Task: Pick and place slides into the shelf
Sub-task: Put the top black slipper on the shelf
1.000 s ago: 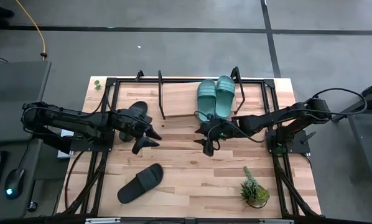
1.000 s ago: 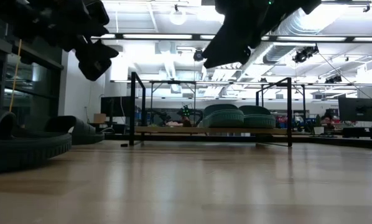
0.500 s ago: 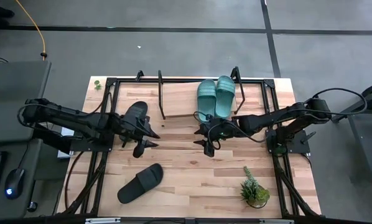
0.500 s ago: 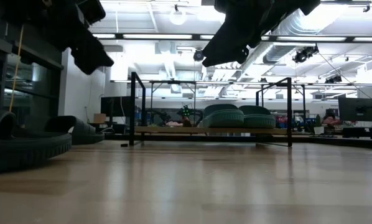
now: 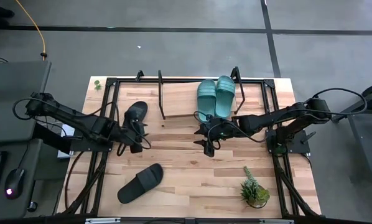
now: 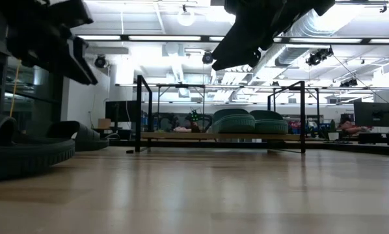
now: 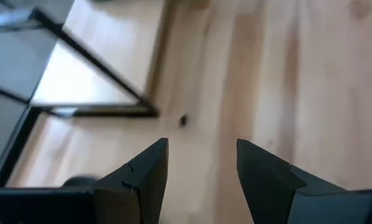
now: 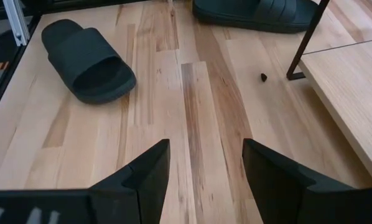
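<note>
Shelf (image 5: 173,99): stood along table's (image 5: 192,174) far edge.
Teal slides (image 5: 214,97): lay side by side on shelf.
Black slides: one (image 5: 135,114) beside left gripper (image 5: 129,142); other (image 5: 140,183) near front.
Right gripper (image 5: 206,138): hovered mid-table, empty.

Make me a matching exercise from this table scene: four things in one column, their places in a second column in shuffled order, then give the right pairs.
Things
1. teal slides
2. potted plant
3. left tool
4. right tool

Places
A. on the table's near right part, away from the shelf
B. side by side on the shelf board's right part
C. open and empty, over bare table in front of the teal pair
D. open and empty, at the near end of the black slide that lies by the shelf's left end

Pairs: 1-B, 2-A, 3-D, 4-C
</note>
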